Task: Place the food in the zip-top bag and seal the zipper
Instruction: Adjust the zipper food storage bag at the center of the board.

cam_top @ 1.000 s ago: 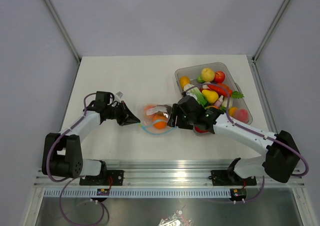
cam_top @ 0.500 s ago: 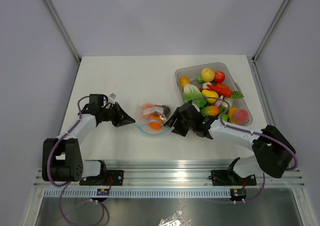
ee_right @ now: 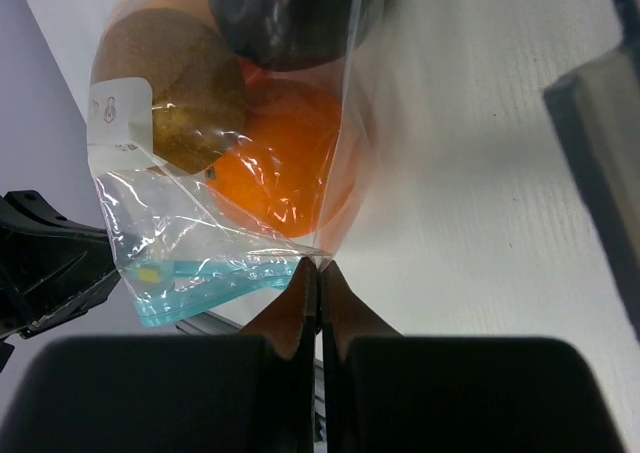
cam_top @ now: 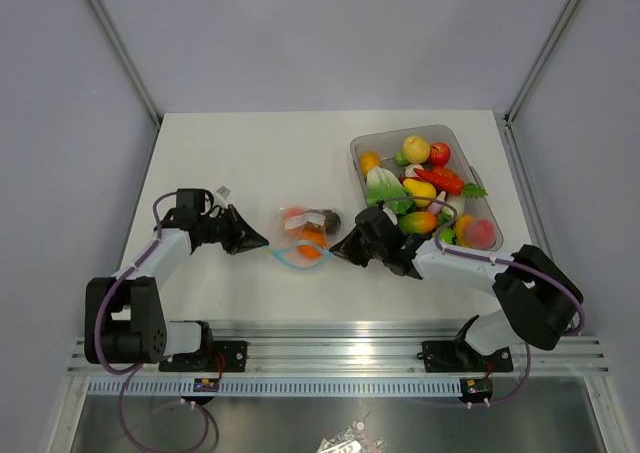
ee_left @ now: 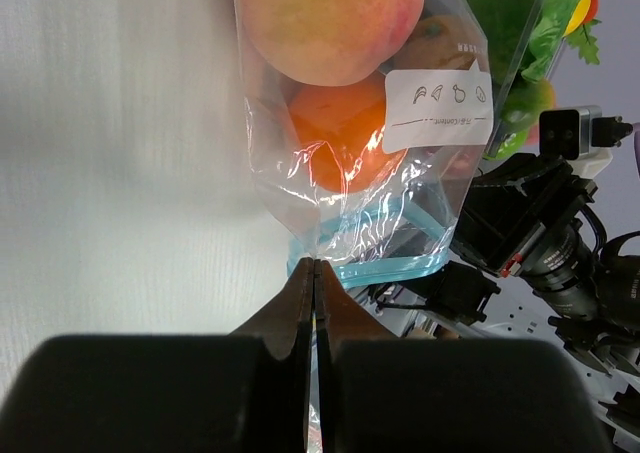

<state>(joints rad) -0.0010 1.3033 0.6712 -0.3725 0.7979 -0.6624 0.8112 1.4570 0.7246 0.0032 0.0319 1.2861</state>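
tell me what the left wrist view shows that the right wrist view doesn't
Only the left wrist view shows the green lettuce beyond the bag.
Only the right wrist view shows a dark round fruit at the bag's far end.
Both show the orange inside the clear zip-top bag, the light blue zipper along its mouth, and a shut hand pinching one corner of that mouth: the left hand in its own view, the right hand in its own.

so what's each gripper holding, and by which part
Both hold the bag: left gripper pinches one end of the zipper, right gripper the other.
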